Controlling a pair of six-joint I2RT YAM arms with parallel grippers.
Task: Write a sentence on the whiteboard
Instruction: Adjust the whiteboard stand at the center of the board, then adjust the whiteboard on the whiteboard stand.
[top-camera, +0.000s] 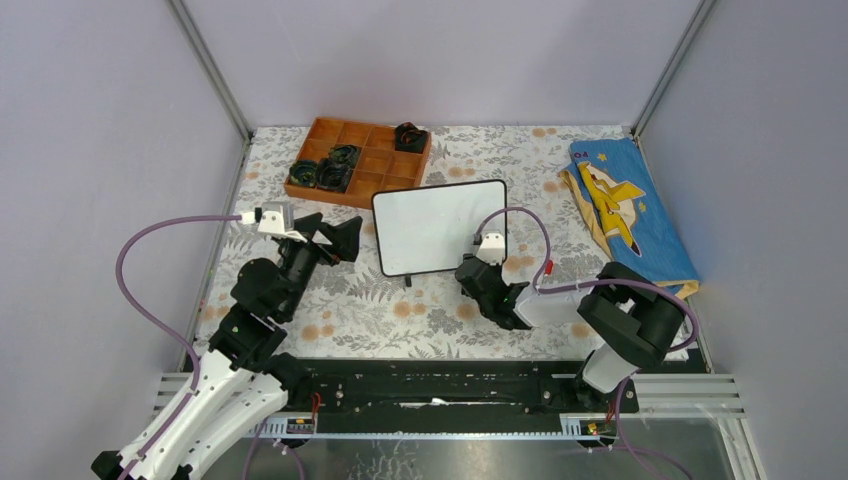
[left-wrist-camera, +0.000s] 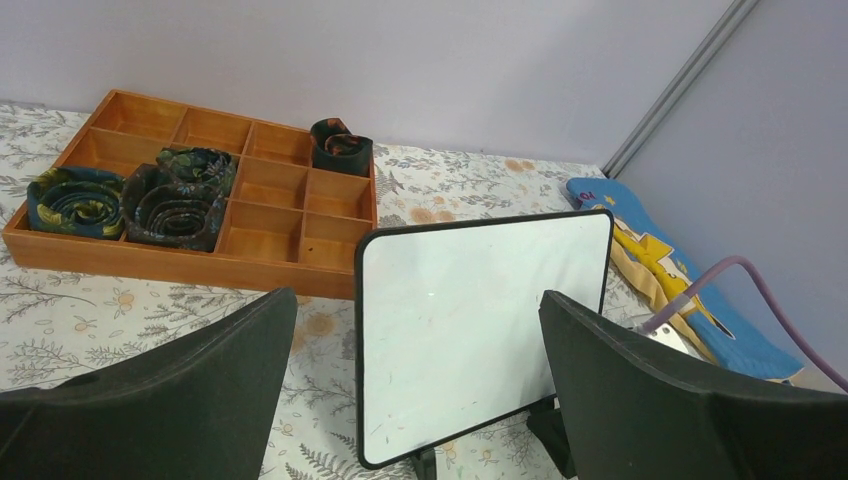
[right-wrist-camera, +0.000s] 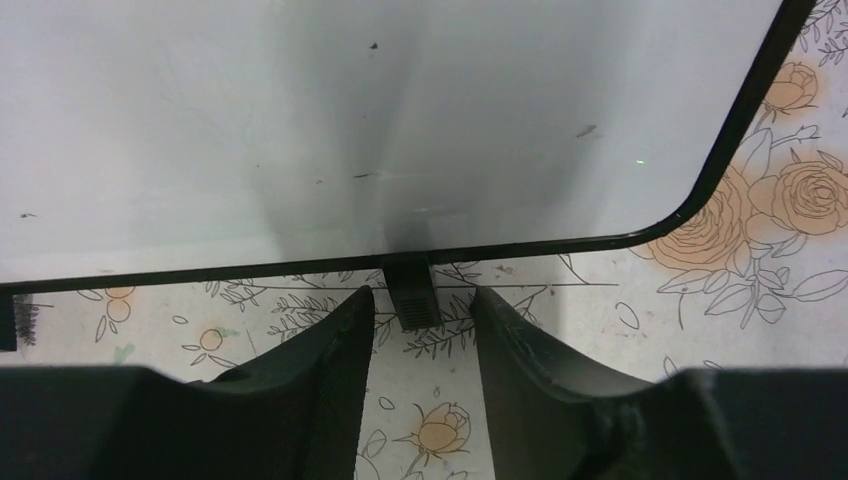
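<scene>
Both open: L claw (left-wrist-camera: 417, 300) wide; R claw (right-wrist-camera: 421, 293) astride whiteboard (right-wrist-camera: 300, 120) foot (right-wrist-camera: 409, 300), wrist cam only.

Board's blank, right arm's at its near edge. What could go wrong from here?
1. The right fingers are parted right at the small black foot of the whiteboard. A push there could slide or tip the board, which stands only on small feet.
2. Only the red end of a marker shows, right of the board, and both sets of fingers are empty, so the writing may stall.
3. The left fingers stand wide open facing the board. Closing in carelessly could knock it.
</scene>
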